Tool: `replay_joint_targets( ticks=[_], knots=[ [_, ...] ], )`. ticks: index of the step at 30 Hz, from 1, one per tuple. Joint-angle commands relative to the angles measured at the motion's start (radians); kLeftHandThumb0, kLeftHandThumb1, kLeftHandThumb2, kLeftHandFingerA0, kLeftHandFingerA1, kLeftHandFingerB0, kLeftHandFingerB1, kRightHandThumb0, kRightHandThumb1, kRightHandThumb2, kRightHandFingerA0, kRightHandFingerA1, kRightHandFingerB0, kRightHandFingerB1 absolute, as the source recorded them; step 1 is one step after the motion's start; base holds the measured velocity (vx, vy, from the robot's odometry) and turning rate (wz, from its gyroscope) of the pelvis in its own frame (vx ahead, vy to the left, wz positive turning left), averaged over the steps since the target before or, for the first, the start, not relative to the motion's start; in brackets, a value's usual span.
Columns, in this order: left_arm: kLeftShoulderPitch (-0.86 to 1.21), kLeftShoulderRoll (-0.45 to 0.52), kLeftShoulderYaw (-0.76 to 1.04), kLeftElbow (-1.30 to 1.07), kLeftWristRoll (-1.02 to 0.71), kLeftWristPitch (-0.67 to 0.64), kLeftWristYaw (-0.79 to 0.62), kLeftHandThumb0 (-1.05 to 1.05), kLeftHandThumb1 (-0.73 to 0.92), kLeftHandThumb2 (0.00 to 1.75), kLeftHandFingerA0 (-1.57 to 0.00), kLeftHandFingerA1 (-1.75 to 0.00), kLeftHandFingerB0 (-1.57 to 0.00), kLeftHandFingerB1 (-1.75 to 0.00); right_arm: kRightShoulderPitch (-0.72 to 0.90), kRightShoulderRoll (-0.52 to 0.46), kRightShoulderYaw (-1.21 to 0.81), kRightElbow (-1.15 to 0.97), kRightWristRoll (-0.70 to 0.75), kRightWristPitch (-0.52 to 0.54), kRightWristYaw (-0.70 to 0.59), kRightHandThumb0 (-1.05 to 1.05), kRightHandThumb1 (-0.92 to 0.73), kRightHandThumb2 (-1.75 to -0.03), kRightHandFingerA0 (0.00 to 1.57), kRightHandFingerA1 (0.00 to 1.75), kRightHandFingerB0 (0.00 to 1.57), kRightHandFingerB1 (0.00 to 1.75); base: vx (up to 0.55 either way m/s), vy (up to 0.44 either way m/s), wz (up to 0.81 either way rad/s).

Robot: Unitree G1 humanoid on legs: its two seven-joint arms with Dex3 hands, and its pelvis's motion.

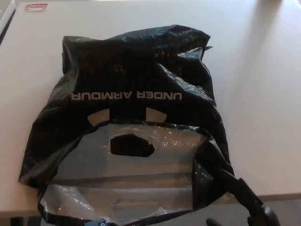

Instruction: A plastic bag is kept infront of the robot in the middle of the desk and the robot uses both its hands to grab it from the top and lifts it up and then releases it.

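Note:
A black plastic bag (141, 70) with white "UNDER ARMOUR" lettering lies crumpled in the middle of the desk (263, 94). Its mouth faces me, showing the silver inner side (122, 174) and a cut-out handle hole (131, 145). The mouth's edge hangs over the desk's near edge. My right hand (251, 205) is at the bottom right, against the bag's near right corner; black on black hides its hold. Of my left hand (97, 222) only a small blue-grey sliver shows, at the bottom edge under the bag's mouth.
A small red-and-white label (36, 6) lies at the far left corner of the pale desk. The desk's left edge runs past a white object (4, 14) at the top left. Grey floor (282, 209) shows beyond the near edge at the bottom right.

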State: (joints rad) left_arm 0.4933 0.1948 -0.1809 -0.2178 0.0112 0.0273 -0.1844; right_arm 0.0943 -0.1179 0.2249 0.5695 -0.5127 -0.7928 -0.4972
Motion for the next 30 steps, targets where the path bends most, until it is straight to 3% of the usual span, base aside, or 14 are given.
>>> replay_joint_targets(
  ticks=[1, 2, 3, 7, 8, 11, 16, 21, 24, 25, 27, 28, 29, 30],
  knots=[
    [0.038, 0.014, 0.003, -0.023, 0.013, -0.091, -0.010, -0.47, 0.65, 0.56, -0.88, -1.75, -0.43, -1.75, 0.022, -0.045, 0.003, -0.024, -0.072, 0.096, -0.011, -0.66, -0.40, -0.73, 0.10, 0.34, 0.00, 0.00, 0.00, 0.000, 0.00],
    [0.051, 0.023, -0.001, -0.024, 0.040, -0.135, 0.000, -0.46, 0.67, 0.55, -0.81, -1.75, -0.39, -1.75, 0.026, -0.048, -0.002, -0.037, -0.065, 0.108, -0.002, -0.59, -0.48, -0.55, 0.10, 0.30, 0.00, 0.00, 0.00, 0.000, 0.00],
    [0.062, 0.026, -0.002, -0.028, 0.055, -0.162, 0.006, -0.46, 0.67, 0.55, -0.78, -1.75, -0.38, -1.75, 0.029, -0.051, -0.006, -0.050, -0.067, 0.123, -0.001, -0.67, -0.41, -0.72, 0.09, 0.33, 0.00, 0.00, 0.00, 0.000, 0.00],
    [0.109, 0.033, -0.004, -0.070, 0.084, -0.236, 0.019, -0.47, 0.68, 0.54, -0.75, -1.75, -0.36, -1.75, 0.030, -0.056, -0.014, -0.070, -0.048, 0.146, 0.016, -0.65, -0.39, -0.71, 0.07, 0.33, 0.00, 0.00, 0.00, 0.000, 0.00],
    [0.117, 0.036, -0.005, -0.075, 0.097, -0.265, 0.024, -0.46, 0.66, 0.57, -0.75, -1.75, -0.30, -1.75, 0.029, -0.056, -0.014, -0.070, -0.052, 0.152, 0.012, -0.68, -0.41, -0.74, 0.06, 0.32, 0.00, 0.00, 0.00, 0.000, 0.00],
    [0.147, 0.033, -0.006, -0.101, 0.138, -0.358, 0.050, -0.51, 0.68, 0.51, -0.60, -1.75, -0.32, -1.75, 0.040, -0.056, -0.012, -0.097, -0.071, 0.176, 0.003, -0.71, -0.42, -0.76, 0.07, 0.32, 0.00, 0.00, 0.00, 0.000, 0.00],
    [0.186, 0.024, -0.011, -0.145, 0.157, -0.450, 0.066, -0.47, 0.69, 0.51, -0.50, -1.75, -0.27, -1.75, 0.046, -0.057, -0.008, -0.113, -0.085, 0.174, -0.014, -0.66, -0.40, -0.71, 0.06, 0.33, 0.00, 0.00, 0.00, 0.000, 0.00],
    [0.219, -0.016, 0.007, -0.149, 0.222, -0.619, 0.148, -0.47, 0.70, 0.53, -0.53, -1.75, -0.26, -1.60, 0.048, -0.079, -0.003, -0.151, -0.178, 0.181, -0.097, -0.68, -0.40, -0.75, 0.09, 0.36, 0.00, 0.00, 0.00, 0.000, 0.00],
    [0.213, -0.029, 0.040, -0.124, 0.277, -0.701, 0.203, -0.48, 0.68, 0.59, -0.58, -1.75, -0.20, -1.69, 0.050, -0.080, -0.007, -0.161, -0.181, 0.200, -0.096, -0.69, -0.40, -0.75, 0.13, 0.39, 0.00, 0.00, 0.00, 0.000, 0.00],
    [0.210, -0.037, 0.051, -0.101, 0.293, -0.721, 0.227, -0.49, 0.70, 0.55, -0.57, -1.75, -0.29, -1.51, 0.051, -0.084, -0.010, -0.156, -0.177, 0.203, -0.094, -0.69, -0.41, -0.76, 0.15, 0.40, 0.00, 0.00, 0.00, 0.000, 0.00],
    [0.209, -0.044, 0.066, -0.068, 0.299, -0.736, 0.248, -0.48, 0.66, 0.59, -0.59, -1.75, -0.21, -1.55, 0.047, -0.085, -0.013, -0.138, -0.160, 0.192, -0.087, -0.67, -0.40, -0.74, 0.13, 0.41, 0.00, 0.00, 0.00, 0.000, 0.00],
    [0.210, -0.043, 0.081, -0.041, 0.309, -0.744, 0.265, -0.47, 0.66, 0.56, -0.57, -1.75, -0.17, -1.33, 0.047, -0.087, -0.014, -0.131, -0.147, 0.198, -0.067, -0.69, -0.41, -0.75, 0.14, 0.40, 0.00, 0.00, 0.00, 0.000, 0.00],
    [0.199, -0.039, 0.114, 0.011, 0.361, -0.776, 0.321, -0.48, 0.61, 0.54, -0.40, -1.75, -0.12, -0.94, 0.057, -0.086, -0.016, -0.128, -0.134, 0.228, -0.038, -0.66, -0.39, -0.74, 0.13, 0.45, 0.00, 0.00, 0.00, 0.000, 0.00],
    [0.193, -0.038, 0.127, 0.031, 0.382, -0.790, 0.342, -0.48, 0.61, 0.54, -0.40, -1.75, -0.12, -0.94, 0.060, -0.085, -0.017, -0.128, -0.131, 0.239, -0.030, -0.66, -0.39, -0.74, 0.13, 0.45, 0.00, 0.00, 0.00, 0.000, 0.00]
  ],
)
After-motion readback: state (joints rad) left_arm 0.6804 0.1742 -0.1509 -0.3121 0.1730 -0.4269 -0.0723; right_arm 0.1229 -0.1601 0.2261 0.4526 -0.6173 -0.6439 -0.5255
